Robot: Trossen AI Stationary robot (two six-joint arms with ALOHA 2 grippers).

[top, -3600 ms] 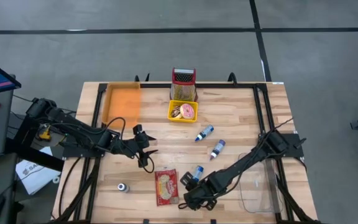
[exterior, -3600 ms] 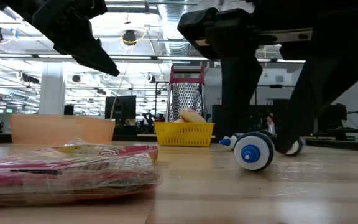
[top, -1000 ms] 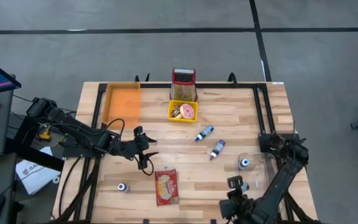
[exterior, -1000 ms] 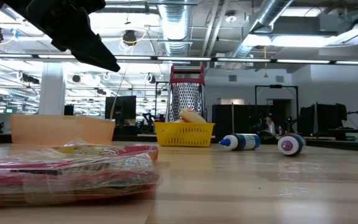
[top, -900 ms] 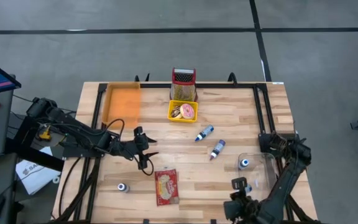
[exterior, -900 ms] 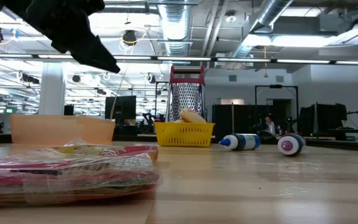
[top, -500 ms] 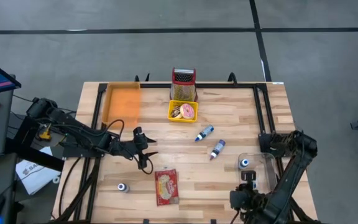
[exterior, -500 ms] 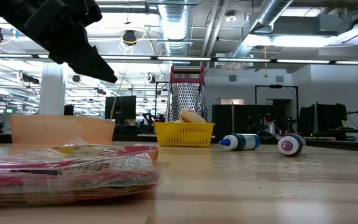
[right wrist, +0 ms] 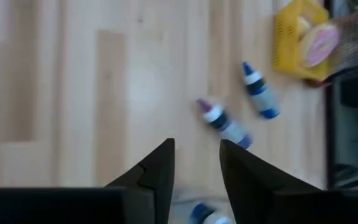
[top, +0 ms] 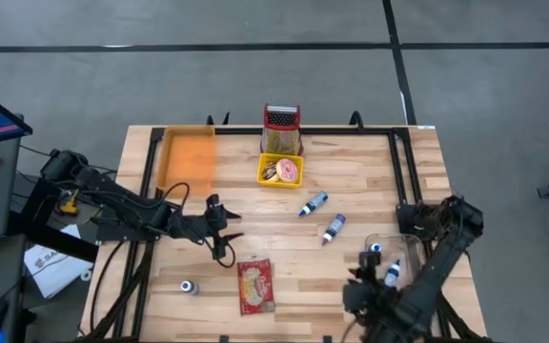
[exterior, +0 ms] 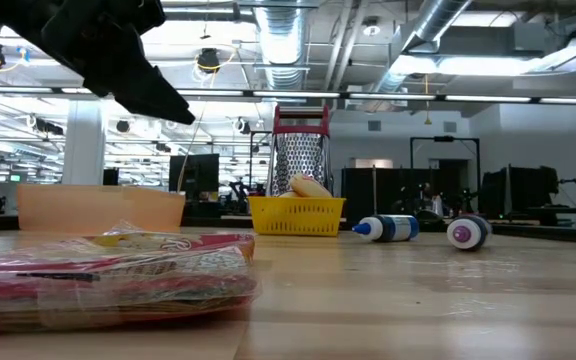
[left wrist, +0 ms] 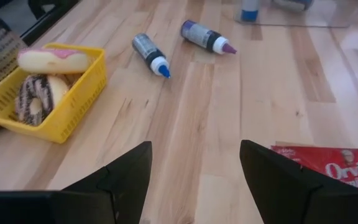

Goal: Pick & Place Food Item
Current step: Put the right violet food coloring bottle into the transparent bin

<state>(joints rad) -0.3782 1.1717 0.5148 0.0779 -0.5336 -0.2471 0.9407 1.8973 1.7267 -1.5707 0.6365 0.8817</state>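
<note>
The right gripper [right wrist: 196, 163], fingers parted and empty, hangs over the table's near right. Two bottles [top: 389, 271] lie in the clear tray [top: 417, 291], two more [top: 315, 203] mid-table. The left gripper [left wrist: 194, 177], spread, faces a red packet [left wrist: 333, 169] reading "Orville". Two donuts [left wrist: 44, 60] fill the basket [left wrist: 76, 102].

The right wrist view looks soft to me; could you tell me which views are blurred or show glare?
Right wrist view: smeared, the bottles and yellow basket have soft edges. Left wrist view: crisp on the basket and doughnuts. Low view: ceiling lights glare, the nearby red packet is out of focus. High view: evenly lit, sharp.
</note>
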